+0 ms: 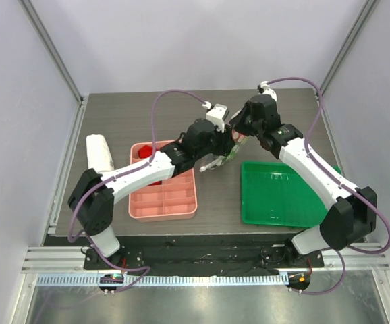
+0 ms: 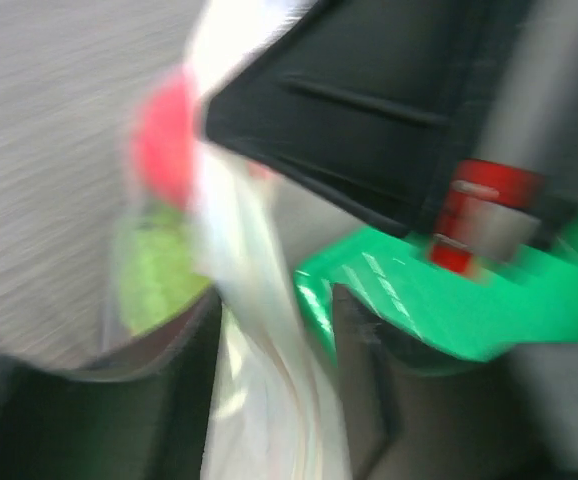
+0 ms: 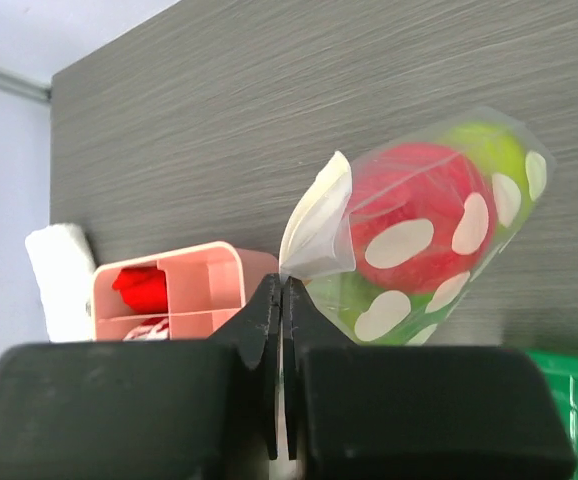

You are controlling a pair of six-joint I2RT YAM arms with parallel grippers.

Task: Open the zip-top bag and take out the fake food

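The zip-top bag carries only a print of white oval dots on its clear film. It hangs between the 2 grippers, over the strip of table between the pink divided tray and the green tray. I cannot tell if its lower end touches the table.

The fake food is inside the bag, 3 pieces pressed close together. The red apple is in the middle, the yellow-green pear is behind it toward the far corner, and a green fruit lies under the apple, near the gripped edge.

The right gripper has its 2 fingers pressed together, with a thin edge of the bag pinched between them. A flap of the film curls up just above the fingertips.

The left gripper is at the other side of the bag. Its wrist view is strongly blurred. There the film runs down between 2 dark fingers, but I cannot tell if they press on it or only stand beside it.

In the right wrist view, the pink divided tray holds a red piece in its far corner compartment. The next compartment holds something red and white, which is too hidden to name. A white rolled cloth lies just beside this tray, on the side away from the bag. In the top view the floor of the green tray shows only shiny plastic.
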